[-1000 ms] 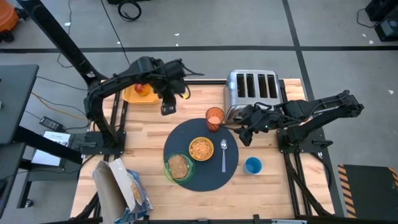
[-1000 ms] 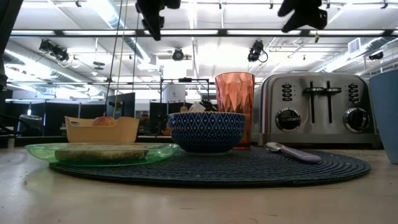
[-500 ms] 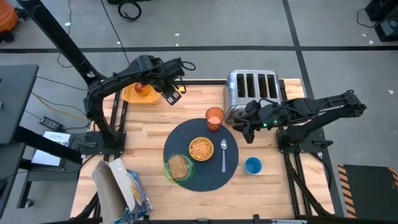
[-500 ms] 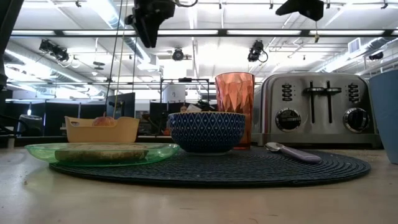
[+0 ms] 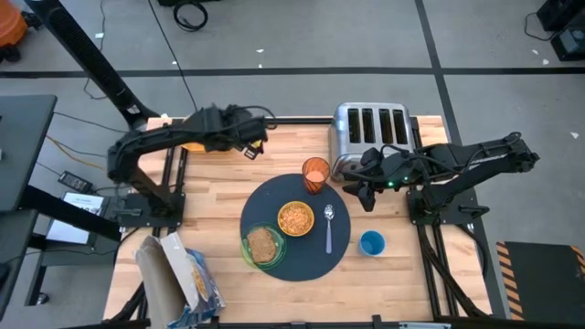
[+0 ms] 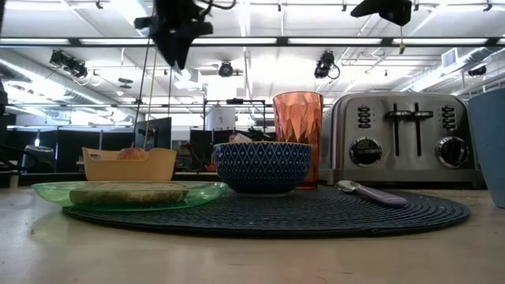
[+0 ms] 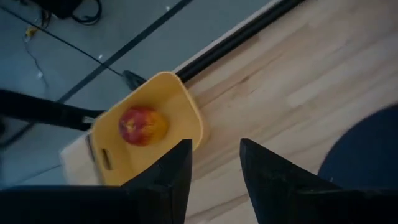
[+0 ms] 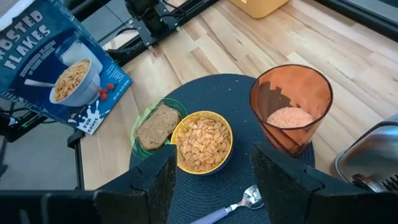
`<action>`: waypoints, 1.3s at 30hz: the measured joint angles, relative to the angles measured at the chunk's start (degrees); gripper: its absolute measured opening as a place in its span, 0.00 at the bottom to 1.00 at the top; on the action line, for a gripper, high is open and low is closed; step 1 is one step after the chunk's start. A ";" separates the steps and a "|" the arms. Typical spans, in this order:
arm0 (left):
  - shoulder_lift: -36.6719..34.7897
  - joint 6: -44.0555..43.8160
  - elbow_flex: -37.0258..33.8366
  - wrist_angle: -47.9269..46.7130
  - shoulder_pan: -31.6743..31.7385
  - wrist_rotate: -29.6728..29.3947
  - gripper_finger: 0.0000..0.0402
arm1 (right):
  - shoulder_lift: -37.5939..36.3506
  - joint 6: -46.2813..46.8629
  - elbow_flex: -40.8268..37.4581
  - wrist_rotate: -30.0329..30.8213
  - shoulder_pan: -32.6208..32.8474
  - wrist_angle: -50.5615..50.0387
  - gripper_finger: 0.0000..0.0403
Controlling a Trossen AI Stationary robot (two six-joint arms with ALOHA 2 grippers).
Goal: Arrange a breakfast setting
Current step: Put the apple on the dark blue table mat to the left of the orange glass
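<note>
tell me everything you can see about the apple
The red apple is round, mostly red with a yellow-orange blush on one side and a small dip at the stem end. It looks whole, with no bite showing. It lies inside the orange-yellow tray at the table's far left corner, resting on the tray floor, apart from the mat and dishes. The left hand is above it with fingers apart, not touching it.

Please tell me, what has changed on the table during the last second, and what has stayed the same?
The left gripper moved from over the bare wood beside the mat back toward the yellow tray that holds the red apple; it holds nothing. The right gripper shifted only slightly beside the toaster. The mat, cereal bowl, toast plate, spoon, orange tumbler and blue cup did not move.
</note>
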 joint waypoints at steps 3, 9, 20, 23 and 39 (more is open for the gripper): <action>-4.86 -4.67 -8.60 5.12 -0.51 -1.81 0.35 | 0.02 0.02 0.01 -0.22 0.00 0.12 0.52; -11.60 -19.24 -23.96 13.35 -0.40 -6.13 0.37 | 0.02 0.05 0.01 -2.29 0.00 0.37 0.52; -12.82 -33.96 -42.54 26.04 -1.45 -9.41 0.41 | 0.02 0.35 0.01 -1.25 -0.54 0.99 0.53; -12.88 -34.00 -43.22 25.94 -1.43 -8.00 0.48 | 0.02 -0.95 0.01 -2.59 -1.19 0.80 0.56; -22.01 -48.87 -56.76 30.54 -6.71 -30.96 0.78 | -6.50 -24.88 -0.73 -3.79 -5.30 0.08 0.77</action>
